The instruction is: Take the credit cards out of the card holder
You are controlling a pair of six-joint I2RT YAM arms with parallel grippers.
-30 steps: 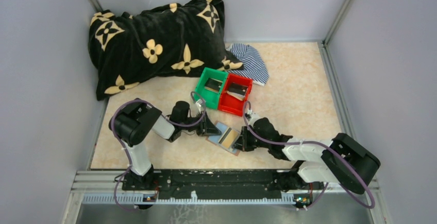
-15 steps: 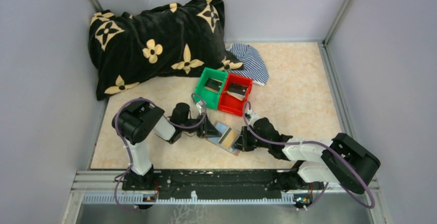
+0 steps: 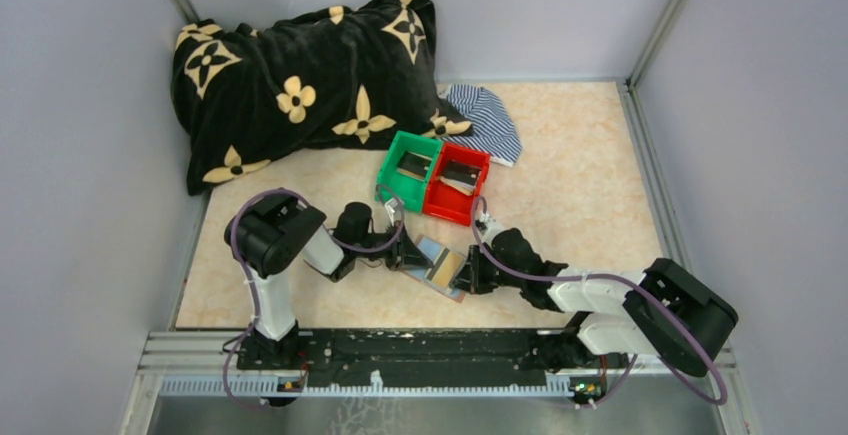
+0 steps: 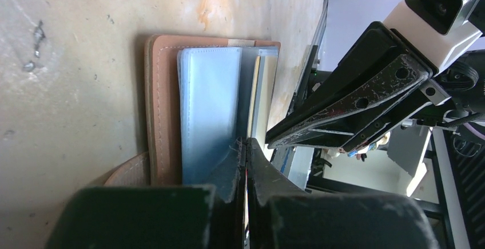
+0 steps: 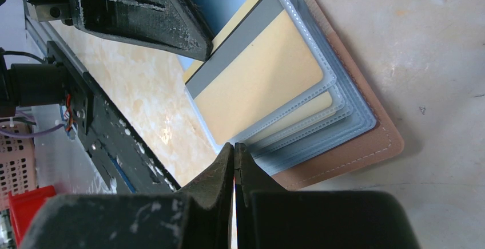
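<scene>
The brown card holder (image 3: 430, 251) lies open on the table between my grippers. It also shows in the left wrist view (image 4: 163, 100) and the right wrist view (image 5: 354, 146). A gold-tan credit card (image 5: 263, 83) with a grey stripe sticks partway out of its clear sleeves (image 5: 343, 114). My left gripper (image 3: 411, 255) (image 4: 246, 141) is shut, its tips on the blue-grey sleeve (image 4: 209, 106) by the card's corner. My right gripper (image 3: 466, 277) (image 5: 234, 146) is shut, its tips at the sleeves' near edge. Several cards lie in each bin.
The green bin (image 3: 393, 175) and the red bin (image 3: 447, 203) stand side by side just behind the holder. A black flowered blanket (image 3: 300, 75) and a striped cloth (image 3: 490, 120) lie at the back. Grey walls close in both sides.
My left arm has shifted slightly right, its gripper staying on the card holder's left half. The right arm and the holder have not moved.
</scene>
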